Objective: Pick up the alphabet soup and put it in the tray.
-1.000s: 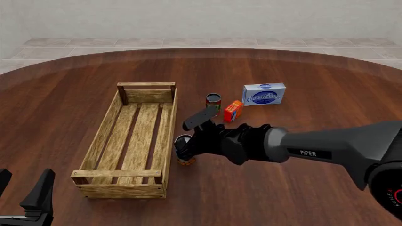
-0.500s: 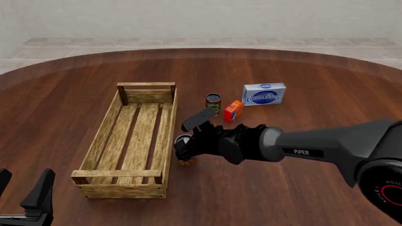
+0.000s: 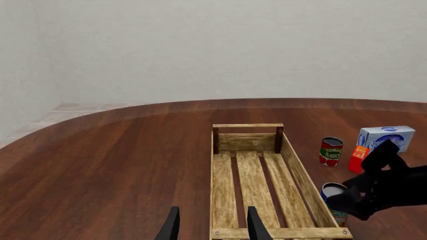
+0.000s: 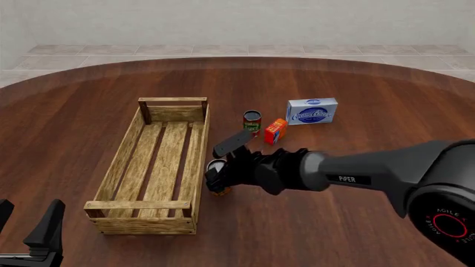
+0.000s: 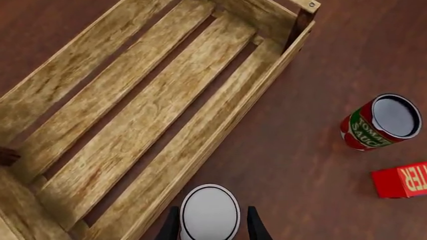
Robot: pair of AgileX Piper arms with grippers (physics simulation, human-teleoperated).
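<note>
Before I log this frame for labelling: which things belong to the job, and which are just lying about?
Job:
alphabet soup, between the right gripper fingers
tray

Lying about:
tomato sauce can
red box
blue-and-white box
left gripper, idle

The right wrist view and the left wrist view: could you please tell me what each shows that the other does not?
Only the right wrist view shows the right gripper with its fingers on either side of the soup, seen from above. Only the left wrist view shows the left gripper, the blue box, the wall and the tray's whole length. Both show the tray, the soup, the tomato can and the red box.
</note>
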